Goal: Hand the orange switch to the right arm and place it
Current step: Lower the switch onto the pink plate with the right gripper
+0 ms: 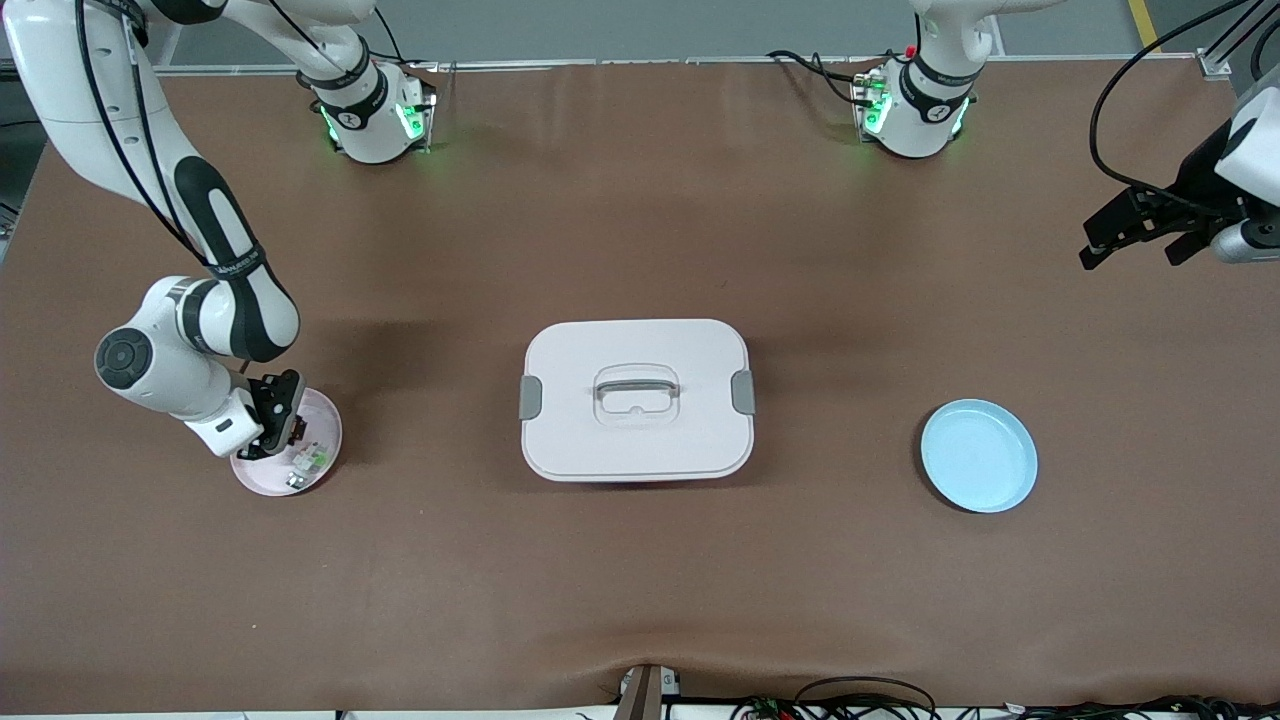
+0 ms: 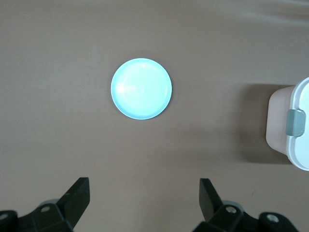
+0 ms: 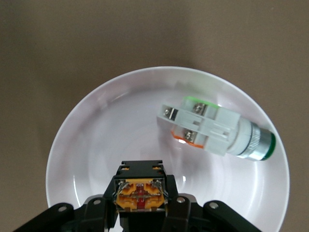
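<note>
Two pincers: right pincer [image 3: 140,212] pinching orange switch [image 3: 140,193] over pink plate [image 1: 325,425]; left pincer [image 2: 145,198] spread.

text: none legible | labels: none | arm band markings: unreadable

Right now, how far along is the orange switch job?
Nearly done. Done: the right gripper has its jaws shut on the small black-and-orange switch, low in the pale pink round plate, beside the whitish-and-green part. In hand: the placing, with the switch down in the plate. Left: letting go and moving the right gripper away. The left gripper waits open above the table at its own end, and the light blue round plate holds nothing.
</note>
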Tool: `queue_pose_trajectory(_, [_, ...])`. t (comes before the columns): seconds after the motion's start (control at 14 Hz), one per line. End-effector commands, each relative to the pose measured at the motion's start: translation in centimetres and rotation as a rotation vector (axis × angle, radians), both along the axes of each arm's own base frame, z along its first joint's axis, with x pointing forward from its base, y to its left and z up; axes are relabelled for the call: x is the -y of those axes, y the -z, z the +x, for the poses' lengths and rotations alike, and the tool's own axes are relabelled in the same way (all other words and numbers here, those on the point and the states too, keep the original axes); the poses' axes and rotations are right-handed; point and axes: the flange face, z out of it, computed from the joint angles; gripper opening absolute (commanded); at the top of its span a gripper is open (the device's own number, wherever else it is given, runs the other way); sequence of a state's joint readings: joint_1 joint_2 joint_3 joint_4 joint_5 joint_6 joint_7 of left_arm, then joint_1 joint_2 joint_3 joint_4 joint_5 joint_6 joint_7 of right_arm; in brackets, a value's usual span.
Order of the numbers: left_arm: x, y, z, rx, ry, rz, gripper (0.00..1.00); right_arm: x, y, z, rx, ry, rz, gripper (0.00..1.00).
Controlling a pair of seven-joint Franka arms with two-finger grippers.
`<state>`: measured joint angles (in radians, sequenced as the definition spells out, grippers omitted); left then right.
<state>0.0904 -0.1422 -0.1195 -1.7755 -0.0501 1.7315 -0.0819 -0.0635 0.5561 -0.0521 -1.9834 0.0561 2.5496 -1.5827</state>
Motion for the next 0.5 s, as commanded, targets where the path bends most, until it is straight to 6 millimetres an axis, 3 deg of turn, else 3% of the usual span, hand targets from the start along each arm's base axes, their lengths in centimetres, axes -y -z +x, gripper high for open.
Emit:
queue_pose_trajectory(0.0, [0.6, -0.5, 0.1, -0.010, 0.010, 0.019, 1.00, 0.6, 0.1, 0.8, 0.005, 0.004, 0.020, 0.99])
queue_pose_trajectory(0.29, [0.9, -0.9, 0.2, -0.006, 0.014, 0.018, 1.00, 0.5, 0.0, 0.7, -0.010, 0.016, 0.030, 1.00])
queue_pose_trajectory(0.43, [0.8, -1.1, 0.2, -0.001, 0.012, 0.018, 1.00, 0.6, -1.2, 1.0, -0.056, 0.025, 0.047, 1.00])
